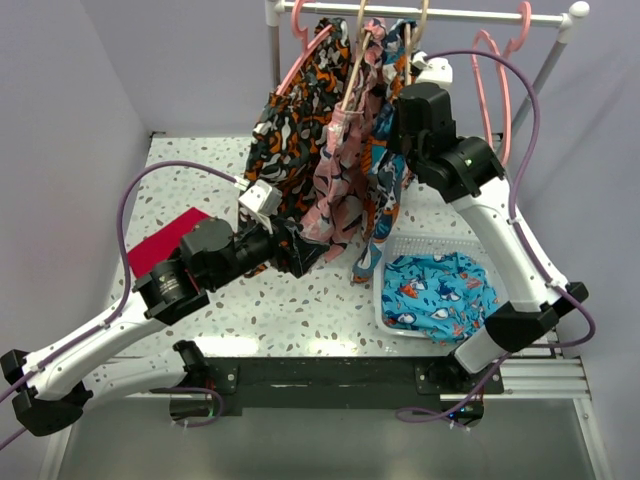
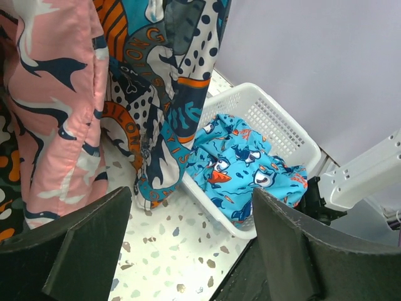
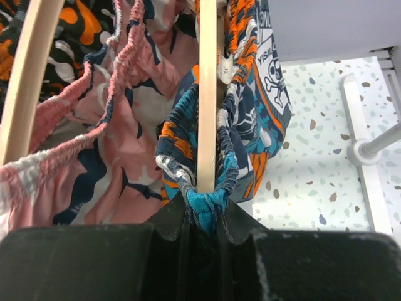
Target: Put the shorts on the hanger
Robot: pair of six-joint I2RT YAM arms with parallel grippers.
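The shorts [image 1: 385, 185], printed in deep blue, orange, black and white, hang from the cream hanger [image 1: 422, 28] on the rail. In the right wrist view the hanger's pale bar [image 3: 207, 94] runs through the gathered waistband of the shorts [image 3: 250, 75]. My right gripper [image 3: 205, 213] is shut on a teal fold of that waistband just below the bar; it also shows high at the rack in the top view [image 1: 402, 118]. My left gripper [image 1: 300, 250] is open and empty, high over the table [image 2: 191, 244], beside the shorts' hanging hem [image 2: 156, 81].
A white basket [image 1: 432, 244] at the right front holds turquoise shorts [image 1: 440, 290]. Pink shorts [image 1: 335, 185] and black-orange-white shorts [image 1: 295, 130] hang to the left on the rail [image 1: 450, 14]. Empty pink hangers [image 1: 497, 60] hang at the right. A red sheet [image 1: 165, 240] lies at the left.
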